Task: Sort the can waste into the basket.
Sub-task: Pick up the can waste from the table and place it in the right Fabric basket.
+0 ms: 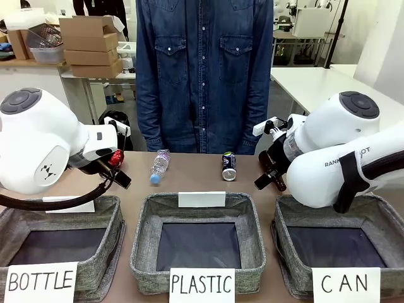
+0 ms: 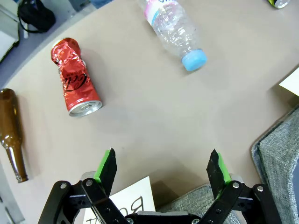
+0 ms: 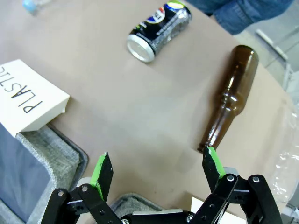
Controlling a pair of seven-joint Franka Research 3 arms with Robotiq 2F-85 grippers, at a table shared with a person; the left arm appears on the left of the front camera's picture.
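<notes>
Left arm (image 1: 38, 148) hides most of red can (image 1: 115, 157).

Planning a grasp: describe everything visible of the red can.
The red can is shiny metal, crumpled at its far end, with script lettering on its side and a silver top facing the left wrist camera. It lies on its side on the table, between a brown glass bottle and a clear plastic bottle, touching neither, ahead of the open left tool.

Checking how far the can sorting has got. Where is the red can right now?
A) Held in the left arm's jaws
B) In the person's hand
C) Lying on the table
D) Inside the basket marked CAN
C: the red can lies on its side on the table, near a brown bottle, with nothing holding it.
</notes>
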